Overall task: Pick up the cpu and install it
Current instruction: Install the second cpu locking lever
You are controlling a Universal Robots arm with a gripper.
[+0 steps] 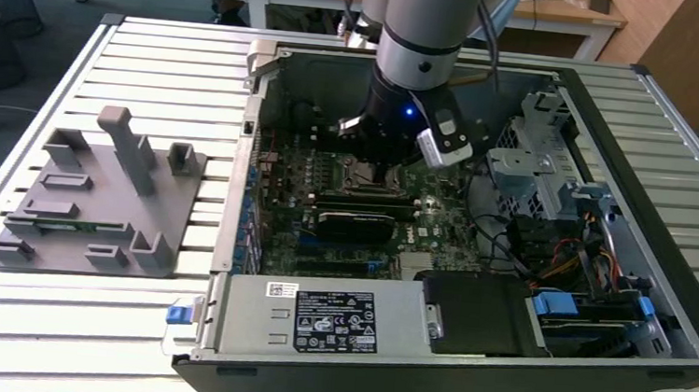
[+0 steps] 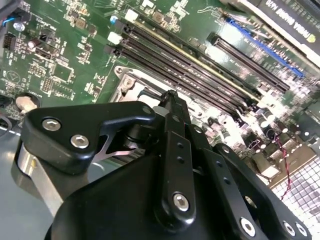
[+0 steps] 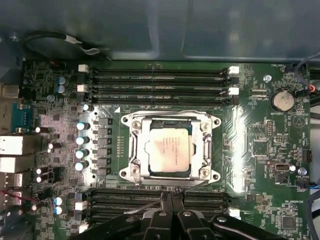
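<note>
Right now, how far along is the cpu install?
Mostly done, by the look of it: in the first wrist view the cpu sits flat inside the socket frame on the motherboard. The gripper holds nothing and sits just beside the socket. Whether the frame is latched cannot be told.

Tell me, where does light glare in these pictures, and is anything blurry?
In the first wrist view, bright patches wash out the motherboard on either side of the socket, while the cpu reads clearly with a soft sheen. In the second wrist view, glare whitens the board past the memory slots, and the hand up close looks soft. In the exterior view, lighting is uneven.
</note>
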